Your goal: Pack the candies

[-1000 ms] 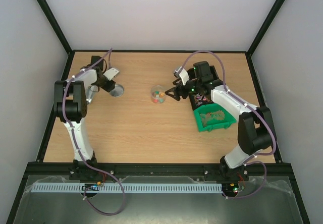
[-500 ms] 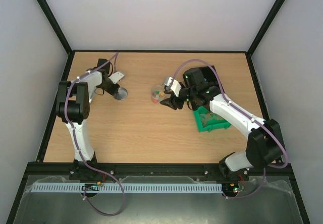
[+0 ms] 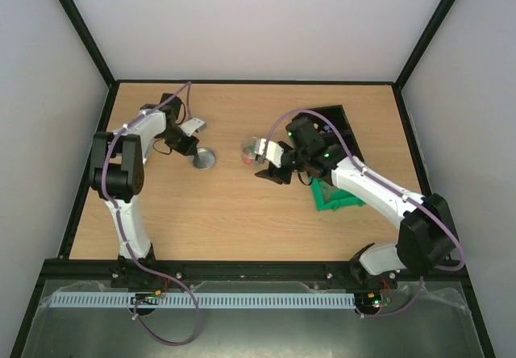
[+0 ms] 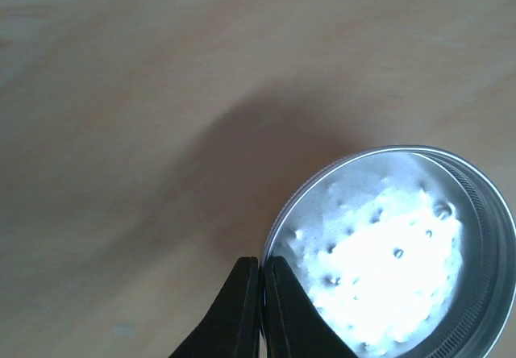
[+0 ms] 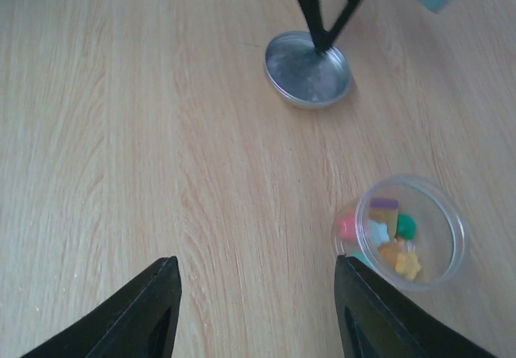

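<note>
My left gripper (image 4: pixel 262 266) pinched tight on the metal lid (image 4: pixel 391 253) rim, my right gripper (image 5: pixel 256 265) jaws apart, empty, candies (image 5: pixel 389 237) in clear cup (image 5: pixel 460 231) mid-tabletop (image 3: pixel 201 205), near right gripper.

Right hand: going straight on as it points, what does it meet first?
Likely bare table: the open right hand angles down at wood. The cup of candies sits right of that line; the metal lid, pinched by the left hand, lies farther ahead. Depth unclear.
</note>
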